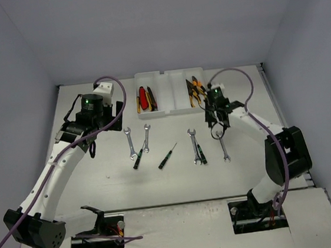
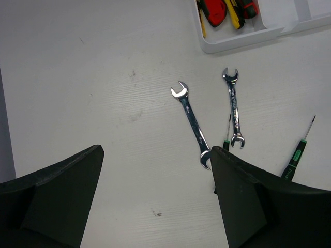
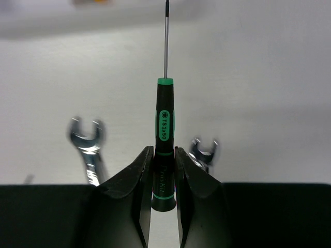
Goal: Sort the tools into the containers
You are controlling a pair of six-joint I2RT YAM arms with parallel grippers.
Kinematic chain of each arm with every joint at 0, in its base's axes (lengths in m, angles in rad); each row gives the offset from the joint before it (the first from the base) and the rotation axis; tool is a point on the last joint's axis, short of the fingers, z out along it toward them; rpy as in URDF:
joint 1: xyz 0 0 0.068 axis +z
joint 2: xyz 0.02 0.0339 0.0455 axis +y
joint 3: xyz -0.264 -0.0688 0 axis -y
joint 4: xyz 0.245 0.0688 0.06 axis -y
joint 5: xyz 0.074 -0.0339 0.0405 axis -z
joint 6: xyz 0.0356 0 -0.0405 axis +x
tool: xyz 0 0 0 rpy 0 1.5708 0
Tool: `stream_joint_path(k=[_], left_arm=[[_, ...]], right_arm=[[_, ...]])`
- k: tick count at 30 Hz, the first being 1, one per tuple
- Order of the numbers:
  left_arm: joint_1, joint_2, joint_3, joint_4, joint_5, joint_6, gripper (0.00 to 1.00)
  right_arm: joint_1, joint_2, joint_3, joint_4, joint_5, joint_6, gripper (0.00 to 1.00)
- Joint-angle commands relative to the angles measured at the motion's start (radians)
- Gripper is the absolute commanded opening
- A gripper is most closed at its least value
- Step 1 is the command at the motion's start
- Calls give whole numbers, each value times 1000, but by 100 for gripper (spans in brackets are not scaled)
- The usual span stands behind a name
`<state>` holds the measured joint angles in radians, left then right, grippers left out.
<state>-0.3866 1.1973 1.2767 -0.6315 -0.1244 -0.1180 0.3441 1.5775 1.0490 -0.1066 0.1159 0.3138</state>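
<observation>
Because the right gripper [image 3: 164, 155] is clamped on the butt of the black-green screwdriver [image 3: 164, 116], with the shaft running straight out ahead of the fingers, the tool's long axis lies along the gripper's own line, tip leading. Ahead of that tip, at the top of the right wrist view, a blurred pale band with a spot of orange looks like the tray. From above, the tray [image 1: 171, 94] sits just beyond this gripper and a little to its left, so the carry looks short and mostly forward. Its slots run near to far, roughly in line with the shaft, so I judge little turning is needed before lowering. The cutters [image 1: 145, 99] lie in the leftmost slot and the pliers [image 1: 194, 91] toward the right end; the stretch between them looks bare. Under the held tool, which appears lifted, two blurred wrenches [image 3: 88, 142] flank it on the white table [image 1: 177, 182]. The left gripper [image 2: 156, 152], jaws wide and holding nothing, hangs over the table's left side above another wrench pair [image 2: 192, 126], well away from the right end of the tray. Plain pale walls [image 1: 143, 25] close the table in on three sides.
</observation>
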Motion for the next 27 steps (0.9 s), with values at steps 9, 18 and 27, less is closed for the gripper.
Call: stream_joint_path(k=[9, 18, 27], left_arm=[[16, -35, -7, 44, -52, 22, 81], [18, -38, -5, 41, -30, 18, 81], [18, -50, -9, 44, -24, 17, 81]], right_arm=[[59, 546, 684, 47, -23, -1, 1], [62, 657, 799, 47, 48, 11, 30], [87, 330, 483, 48, 85, -27, 47]])
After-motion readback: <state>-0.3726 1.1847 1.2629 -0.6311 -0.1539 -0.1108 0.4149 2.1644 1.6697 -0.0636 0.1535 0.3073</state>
